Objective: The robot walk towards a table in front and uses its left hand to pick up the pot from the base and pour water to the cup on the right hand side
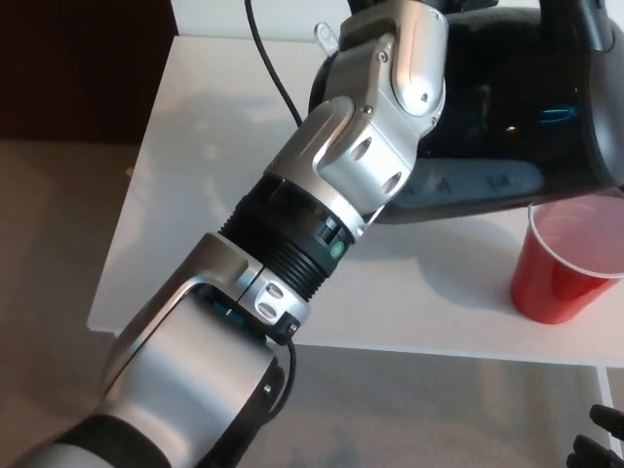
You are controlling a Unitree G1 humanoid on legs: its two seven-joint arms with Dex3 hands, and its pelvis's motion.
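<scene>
- So the left arm (322, 244) cuts diagonally across the whole shot, from the bottom left corner up to the top middle, all silver shells and a black ribbed joint with a little green dot on it.
- The left robot hand (409, 12) is right at the top edge and mostly cut off by the picture, so I honestly can't tell how its fingers sit.
- The pot (517, 117) is a big glossy black thing, up off the desk and tilted over, lying almost sideways across the far right part of the desk, with a grey-blue band along its lower side and some blue glow on its body.
- The pot's right end hangs over the rim of the cup (564, 263); can't see any water coming out from here.
- The cup is red with a pale inside, standing upright near the desk's front right corner.
- The desk (195, 195) is plain white, and its left half is bare except for the arm's shadow.
- A black cable (273, 73) runs from the back edge of the desk down behind the arm.
- The right robot hand (597, 444) only shows as a few black fingertips in the bottom right corner, below the desk's front edge, too little to tell how it's set.
</scene>
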